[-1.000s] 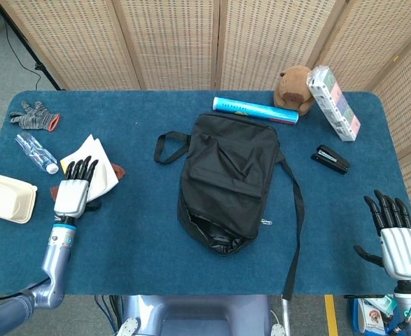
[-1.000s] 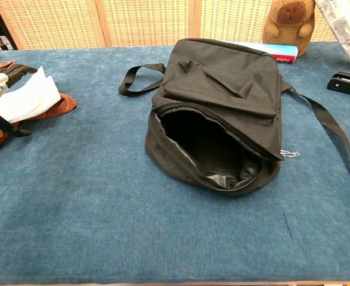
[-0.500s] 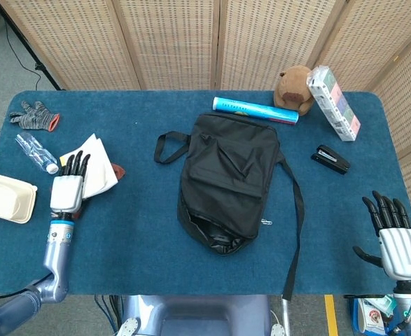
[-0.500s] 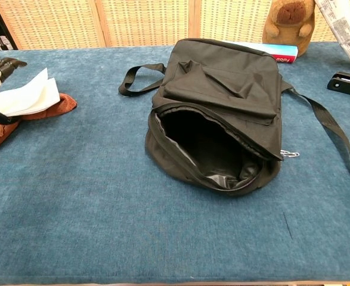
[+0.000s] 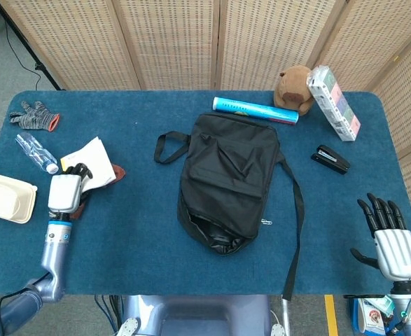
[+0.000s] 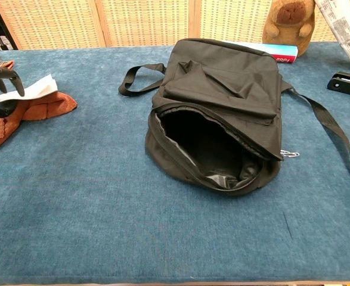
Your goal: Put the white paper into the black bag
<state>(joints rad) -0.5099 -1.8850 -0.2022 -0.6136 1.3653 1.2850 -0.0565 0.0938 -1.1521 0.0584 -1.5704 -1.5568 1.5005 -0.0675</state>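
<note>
Lying near the table's left edge, the white paper [image 5: 93, 159] rests on a brown cloth [image 6: 40, 108], with the left hand [image 5: 66, 192] curled at its near edge, though whether the fingers actually pinch the sheet I cannot tell. The black bag [image 5: 226, 182] sits mid-table, mouth gaping toward the robot, well apart from the paper. Around the paper lie a plastic bottle [image 5: 37, 153], a grey glove [image 5: 33, 115] and a foam box [image 5: 5, 197]; the right hand [image 5: 391, 241] hovers spread and empty at the near right corner.

Open black bag [image 6: 219, 113], mouth forward
</note>
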